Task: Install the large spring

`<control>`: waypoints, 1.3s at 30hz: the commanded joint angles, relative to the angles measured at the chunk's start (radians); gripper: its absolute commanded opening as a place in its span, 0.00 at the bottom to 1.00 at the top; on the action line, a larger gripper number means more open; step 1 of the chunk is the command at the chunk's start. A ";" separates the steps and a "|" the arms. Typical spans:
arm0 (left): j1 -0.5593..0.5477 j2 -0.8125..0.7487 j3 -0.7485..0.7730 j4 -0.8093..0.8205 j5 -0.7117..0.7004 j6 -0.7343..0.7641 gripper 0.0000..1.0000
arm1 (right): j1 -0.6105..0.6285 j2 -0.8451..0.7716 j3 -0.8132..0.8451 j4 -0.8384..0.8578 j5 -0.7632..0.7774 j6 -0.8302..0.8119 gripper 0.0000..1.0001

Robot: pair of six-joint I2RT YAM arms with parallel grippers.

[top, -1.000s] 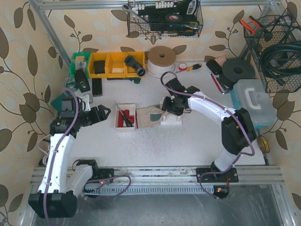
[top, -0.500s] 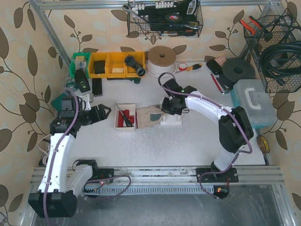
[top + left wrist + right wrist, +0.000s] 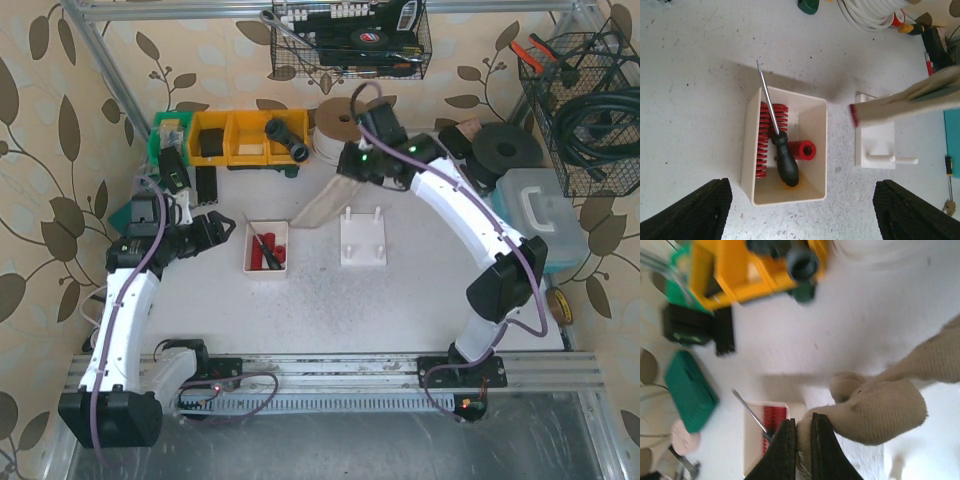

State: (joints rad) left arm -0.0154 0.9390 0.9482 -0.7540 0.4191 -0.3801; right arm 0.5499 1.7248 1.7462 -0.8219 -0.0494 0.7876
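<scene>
So, spring point(image 3: 761, 150): it lies flat in the tray point(image 3: 817, 150), along the wall at 9 o'clock in the left wrist view. It has not moved in the last second.
Change: the cloth point(image 3: 328, 200) that lay draped over the base point(image 3: 363, 245) a second ago is now lifted off. It hangs at 11 o'clock of the base.
Meaning: the base and its four pegs are now bare, so the mount looks free for the spring. The install itself is not yet begun, since nothing holds the spring.
Axis: the long axis runs 12 to 6 in both the top and left wrist views, with the far end leaning a touch toward 1. Both ends look alike, so neither end leads.
Judgement: flat as it lies, it will likely need tipping upright to meet a peg.
Screwdriver point(image 3: 785, 162): it lies across the spring's far end, with the shaft to 11 and the handle beside the spring at 6. It may snag a lift.
Tray place: at 9 o'clock of the base, apart from it.
Right gripper point(image 3: 802, 432): pinched tight on a fold of the cloth, up at 12 o'clock of the base.
Left gripper point(image 3: 220, 232): jaws spread wide and holding nothing, at 9 o'clock of the tray and aimed at it.
</scene>
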 commanded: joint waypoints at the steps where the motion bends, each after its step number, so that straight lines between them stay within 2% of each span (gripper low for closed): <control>1: -0.012 0.043 0.058 -0.014 -0.022 -0.030 0.81 | -0.091 0.090 0.177 -0.020 -0.059 -0.110 0.00; 3: -0.014 0.056 0.057 -0.005 -0.017 -0.035 0.81 | -0.131 0.147 0.263 -0.010 -0.119 -0.151 0.00; 7: -0.020 0.077 0.050 0.016 -0.022 -0.037 0.80 | -0.175 0.266 0.434 -0.021 -0.121 -0.268 0.00; 10: -0.028 0.109 0.053 0.027 -0.022 -0.039 0.79 | -0.234 0.316 0.461 -0.012 -0.115 -0.304 0.00; 14: -0.042 0.142 0.064 0.039 -0.026 -0.040 0.78 | -0.322 0.326 0.378 0.035 -0.145 -0.304 0.00; 23: -0.099 0.184 0.072 0.053 -0.045 -0.051 0.76 | -0.487 0.179 0.061 0.178 -0.107 -0.320 0.00; 27: -0.156 0.231 0.106 0.005 -0.110 -0.067 0.76 | -0.538 0.173 -0.038 0.196 -0.023 -0.376 0.00; 31: -0.173 0.259 0.132 -0.055 -0.154 -0.108 0.75 | -0.572 0.147 -0.131 0.197 -0.013 -0.380 0.00; 32: -0.174 0.257 0.130 -0.065 -0.163 -0.125 0.75 | -0.582 0.137 -0.157 0.204 -0.023 -0.366 0.03; 35: -0.181 0.246 0.111 -0.061 -0.170 -0.189 0.75 | -0.603 0.108 -0.208 0.195 -0.025 -0.337 0.32; 36: -0.186 0.243 0.108 -0.058 -0.172 -0.213 0.75 | -0.607 0.096 -0.223 0.188 -0.027 -0.318 0.40; 37: -0.194 0.242 0.106 -0.058 -0.179 -0.238 0.75 | -0.611 0.083 -0.238 0.182 -0.034 -0.296 0.53; 38: -0.206 0.242 0.107 -0.058 -0.187 -0.260 0.74 | -0.618 0.070 -0.250 0.170 -0.038 -0.269 0.61; 39: -0.218 0.241 0.106 -0.058 -0.200 -0.280 0.74 | -0.623 0.057 -0.256 0.155 -0.049 -0.247 0.62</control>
State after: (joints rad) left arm -0.1936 1.2018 1.0435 -0.7921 0.2607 -0.5453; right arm -0.0570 1.8603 1.5169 -0.6407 -0.0891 0.4622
